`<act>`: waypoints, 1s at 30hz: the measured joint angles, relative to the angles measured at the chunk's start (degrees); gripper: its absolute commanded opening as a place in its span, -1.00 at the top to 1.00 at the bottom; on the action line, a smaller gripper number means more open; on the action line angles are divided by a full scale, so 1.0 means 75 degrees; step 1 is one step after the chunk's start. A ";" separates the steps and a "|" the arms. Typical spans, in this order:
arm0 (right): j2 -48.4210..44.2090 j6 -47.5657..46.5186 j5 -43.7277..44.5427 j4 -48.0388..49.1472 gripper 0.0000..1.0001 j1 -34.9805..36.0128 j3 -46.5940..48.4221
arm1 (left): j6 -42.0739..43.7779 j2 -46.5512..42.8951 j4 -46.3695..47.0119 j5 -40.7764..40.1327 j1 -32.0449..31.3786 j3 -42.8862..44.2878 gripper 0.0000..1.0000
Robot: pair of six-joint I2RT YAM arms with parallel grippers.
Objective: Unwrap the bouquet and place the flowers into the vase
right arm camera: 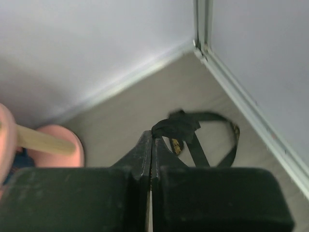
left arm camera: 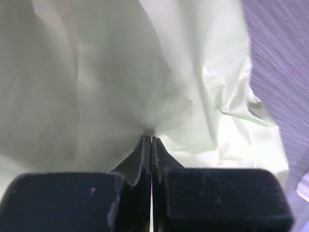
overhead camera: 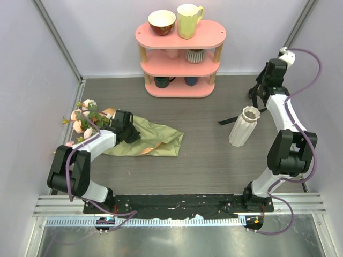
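Unwrapping step. Left claw (left arm camera: 151, 138) clamped on paper (left arm camera: 106, 87); right claw (right arm camera: 151, 135) clamped on ribbon (right arm camera: 179, 124). Next, probably: peel paper off flowers (overhead camera: 84, 119) beyond left claw.

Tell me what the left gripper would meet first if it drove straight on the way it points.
The wrapping paper: the left gripper is shut with its tips pinching a fold of that pale green sheet, which fills the view ahead. What lies under the paper is hidden.

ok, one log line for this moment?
left tool: shut on paper | right tool: shut on ribbon | flowers: lying at paper's left end | vase: upright, no flowers
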 measured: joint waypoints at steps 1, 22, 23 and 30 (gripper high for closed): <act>-0.0015 0.0076 0.0023 0.0061 0.99 -0.0015 -0.0309 | 0.0017 -0.0055 -0.0015 0.0012 0.0000 0.0023 1.00; 0.0420 0.0481 0.0201 -0.1702 -0.64 -0.0003 -0.0667 | 0.1239 -0.3812 -0.1157 0.0644 0.0009 0.0734 -0.52; 0.0358 0.0481 0.0210 -0.1801 -0.64 0.0029 -0.0647 | 0.1297 -0.3978 -0.1314 0.0562 0.0009 0.0734 -0.52; -0.0857 0.0131 0.0743 -0.2602 -0.65 0.1297 -0.0195 | 0.1475 -0.5441 -0.2238 0.0006 0.0012 0.0353 -0.50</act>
